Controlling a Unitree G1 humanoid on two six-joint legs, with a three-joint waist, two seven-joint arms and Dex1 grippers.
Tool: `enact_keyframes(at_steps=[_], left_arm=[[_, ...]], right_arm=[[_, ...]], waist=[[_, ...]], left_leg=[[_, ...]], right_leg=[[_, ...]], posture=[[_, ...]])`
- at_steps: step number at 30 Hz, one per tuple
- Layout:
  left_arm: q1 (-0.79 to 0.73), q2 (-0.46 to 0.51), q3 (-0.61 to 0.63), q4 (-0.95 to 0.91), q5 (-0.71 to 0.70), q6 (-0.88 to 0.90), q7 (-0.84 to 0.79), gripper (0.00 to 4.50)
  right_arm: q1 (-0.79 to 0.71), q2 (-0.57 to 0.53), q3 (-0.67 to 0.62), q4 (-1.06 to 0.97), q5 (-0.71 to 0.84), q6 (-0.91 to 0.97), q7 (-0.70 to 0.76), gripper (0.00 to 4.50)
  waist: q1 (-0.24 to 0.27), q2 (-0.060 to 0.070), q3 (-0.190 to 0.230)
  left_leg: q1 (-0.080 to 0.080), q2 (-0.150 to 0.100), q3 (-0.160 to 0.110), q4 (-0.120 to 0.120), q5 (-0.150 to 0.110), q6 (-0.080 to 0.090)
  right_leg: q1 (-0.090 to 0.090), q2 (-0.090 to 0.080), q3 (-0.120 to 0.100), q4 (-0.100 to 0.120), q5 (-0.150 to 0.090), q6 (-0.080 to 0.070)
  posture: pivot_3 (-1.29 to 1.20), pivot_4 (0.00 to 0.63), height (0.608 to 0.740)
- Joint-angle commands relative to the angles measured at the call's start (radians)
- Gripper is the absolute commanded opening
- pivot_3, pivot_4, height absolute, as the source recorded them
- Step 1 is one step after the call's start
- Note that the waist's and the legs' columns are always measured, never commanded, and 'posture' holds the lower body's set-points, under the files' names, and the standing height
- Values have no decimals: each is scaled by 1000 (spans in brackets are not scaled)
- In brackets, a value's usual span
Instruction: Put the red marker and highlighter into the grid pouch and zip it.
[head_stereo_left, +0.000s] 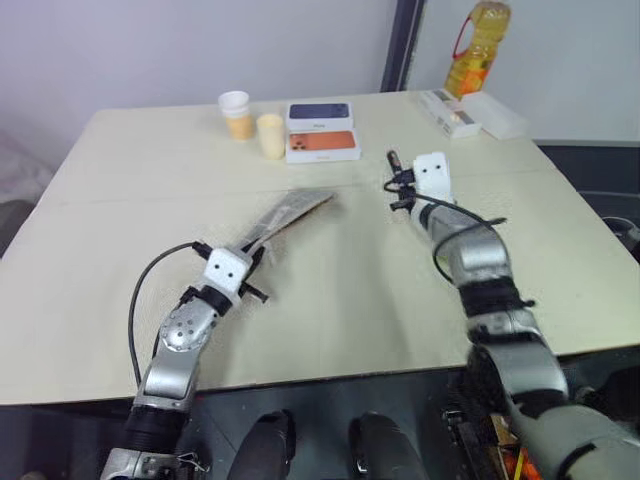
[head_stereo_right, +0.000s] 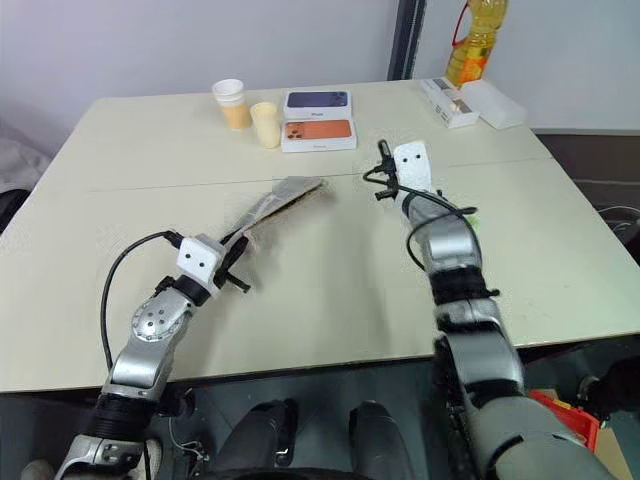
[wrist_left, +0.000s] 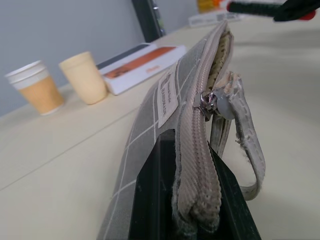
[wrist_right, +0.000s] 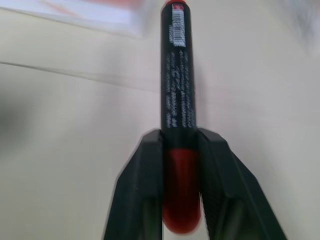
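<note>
At centre right of the head view, the right gripper (wrist_right: 180, 150) is clamped on the red marker (wrist_right: 178, 85) by its red end, so the long barrel could swing and miss the slot. At lower left, the left gripper (wrist_left: 192, 200) pinches the grid pouch (head_stereo_left: 285, 212) zipper-edge up, mouth partly open, well apart from the marker.

Bare table (head_stereo_left: 340, 270) lies open between both arms.

Print on red marker (wrist_right: 177, 95), grid pouch (wrist_left: 150, 135) label, phone boxes (head_stereo_left: 322, 131), none legible
</note>
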Motion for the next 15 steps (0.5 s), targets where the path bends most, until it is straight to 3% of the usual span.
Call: enact_keyframes(at_steps=[1, 6, 15], left_arm=[[-11, 9, 19, -32, -46, 8, -33, 0], [-21, 16, 24, -19, -69, 11, -65, 0], [-30, 14, 26, -7, -72, 1, -83, 0]], right_arm=[[74, -94, 80, -252, 11, -96, 218, 404], [124, -165, 111, -365, 3, -111, 328, 404], [126, -161, 140, -358, -51, -119, 350, 404]], waist=[[-6, 0, 0], [-5, 0, 0], [2, 0, 0]], left_leg=[[0, 0, 0, 0, 0, 0], [3, 2, 0, 0, 0, 0], [4, 1, -1, 0, 0, 0]], right_leg=[[0, 0, 0, 0, 0, 0], [2, 3, 1, 0, 0, 0], [3, -1, 1, -1, 0, 0]], posture=[[0, 150, 740], [0, 150, 740], [0, 150, 740]])
